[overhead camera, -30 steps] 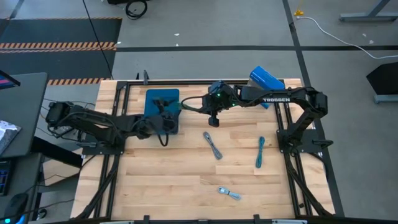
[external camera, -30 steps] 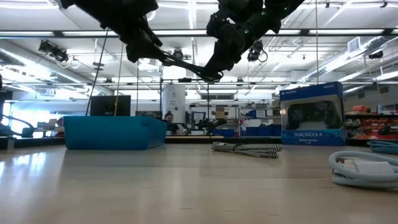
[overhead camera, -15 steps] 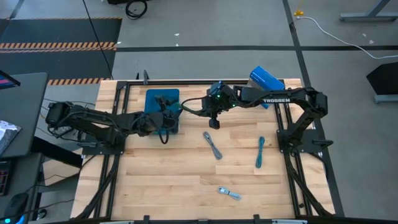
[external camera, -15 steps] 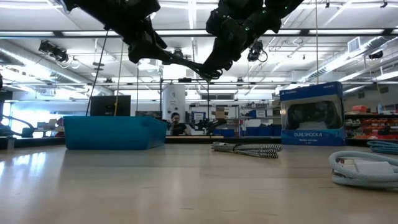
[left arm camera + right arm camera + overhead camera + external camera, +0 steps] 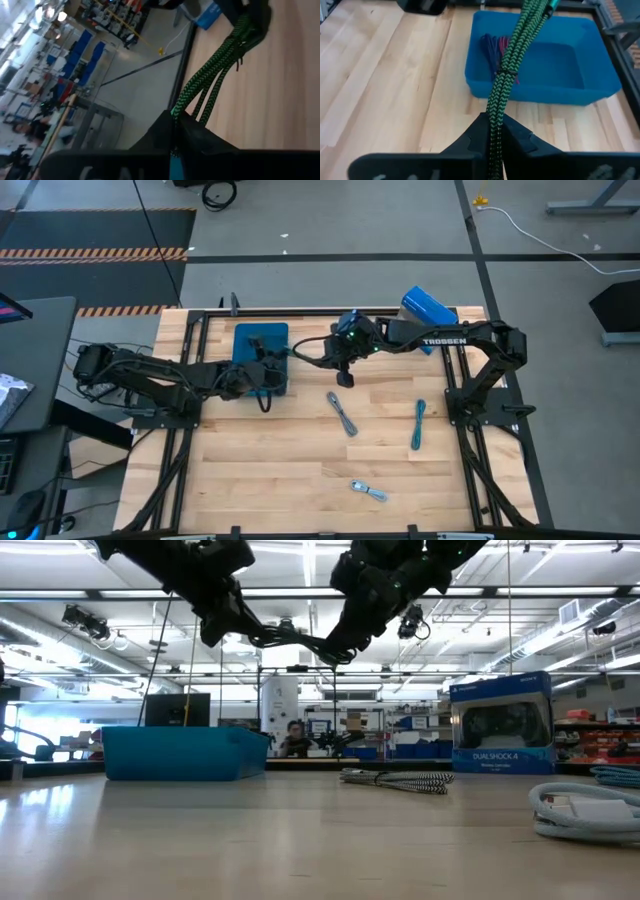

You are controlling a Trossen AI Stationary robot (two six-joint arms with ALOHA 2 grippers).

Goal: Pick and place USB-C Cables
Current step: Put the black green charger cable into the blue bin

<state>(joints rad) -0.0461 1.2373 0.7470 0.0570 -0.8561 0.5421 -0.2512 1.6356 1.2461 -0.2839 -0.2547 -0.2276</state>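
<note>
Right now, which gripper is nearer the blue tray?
Left. The left gripper hangs over the blue tray's near edge, shut on the dark green cable. The right gripper holds the cable's other end, off to the tray's side.

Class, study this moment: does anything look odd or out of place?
Yes. The dark green braided cable hangs in mid-air above the blue rectangular tray, pinched at both ends, by the left gripper and the right gripper.

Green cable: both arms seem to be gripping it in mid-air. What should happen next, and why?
Probably the right gripper should let go. Both grippers pinch the green cable, strung between them by the tray, and the left gripper is nearer the tray, so it could drop the cable in.
</note>
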